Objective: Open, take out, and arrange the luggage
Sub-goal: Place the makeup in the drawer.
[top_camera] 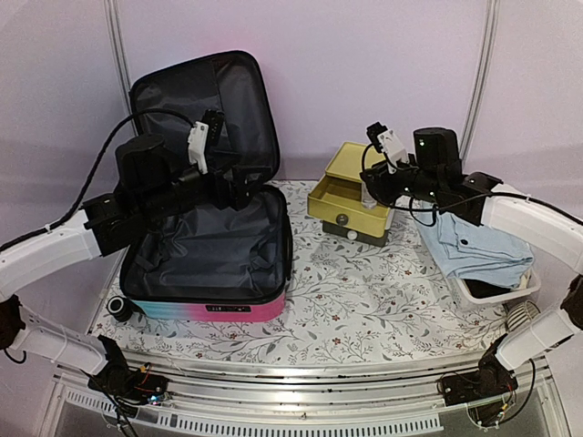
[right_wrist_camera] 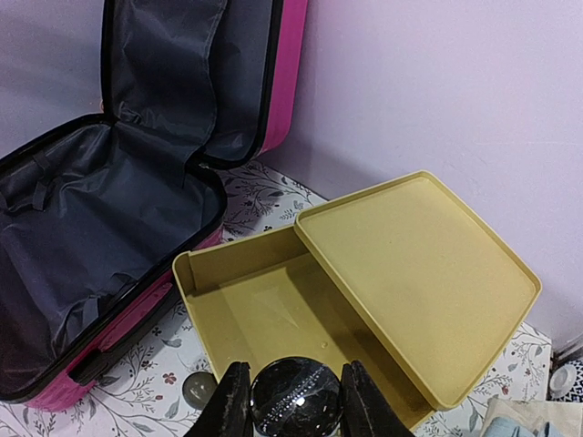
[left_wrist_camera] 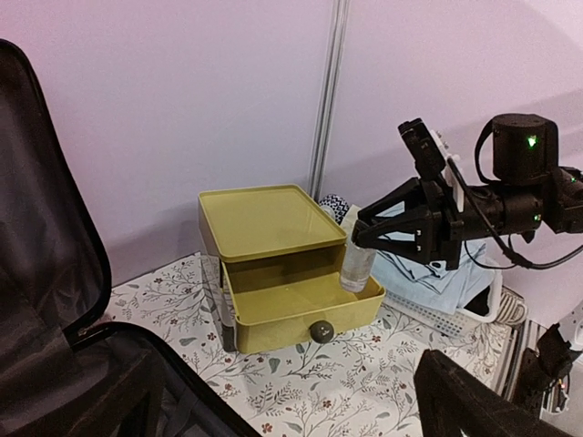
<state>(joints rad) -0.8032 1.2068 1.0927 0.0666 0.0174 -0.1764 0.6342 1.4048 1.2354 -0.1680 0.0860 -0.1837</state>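
The luggage lies open at the left, its lid up against the wall and its black lining bare; it also shows in the right wrist view and the left wrist view. My left gripper hovers over the case's right rim, open and empty; both fingers show low in its own view. My right gripper is shut on a clear bottle by its black glittery cap, held upright over the open drawer of the yellow-topped drawer box.
A white mesh basket with a light blue cloth stands at the right, below my right arm. A floral mat covers the table. The wall is close behind the case lid and the box.
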